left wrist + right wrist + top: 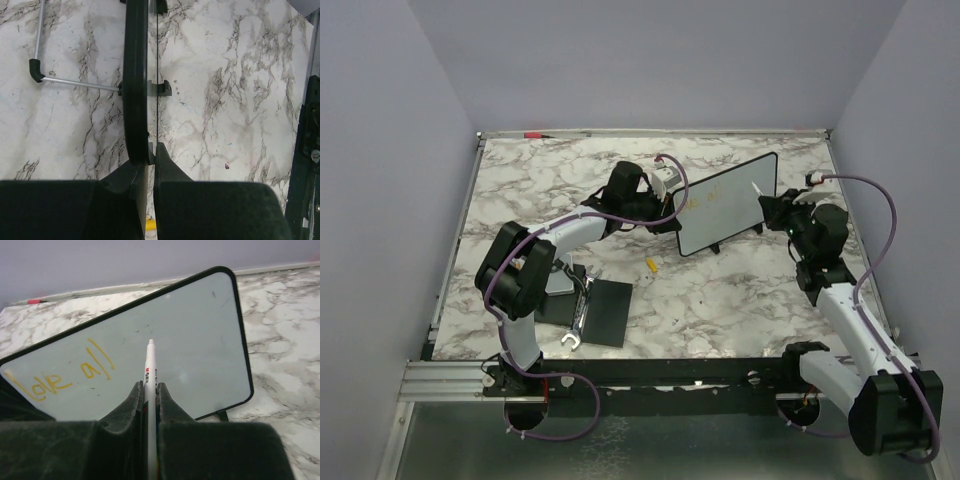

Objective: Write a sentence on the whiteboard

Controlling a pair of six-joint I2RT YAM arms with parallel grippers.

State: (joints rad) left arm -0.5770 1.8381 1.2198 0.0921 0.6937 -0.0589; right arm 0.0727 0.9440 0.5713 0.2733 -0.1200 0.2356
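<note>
Okay, your right gripper (150, 392) is clenched on the marker (150, 365), tip aimed straight ahead at the whiteboard (200, 340); contact can't be told. Ahead-left of the tip, the sentence (65, 372) reads roughly "love all", likely unfinished. Beyond that, your left gripper (151, 154) pinches the whiteboard's left edge, probably steadying it against pen pressure.

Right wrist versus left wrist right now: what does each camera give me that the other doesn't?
Only the right wrist: the white face of the whiteboard, with the yellow sentence started at its left, and the marker clamped in the right gripper, tip toward the board. Only the left wrist: the board seen edge-on, pinched at its frame by the left gripper, and its wire prop stand. Both: the whiteboard and the marble table.
</note>
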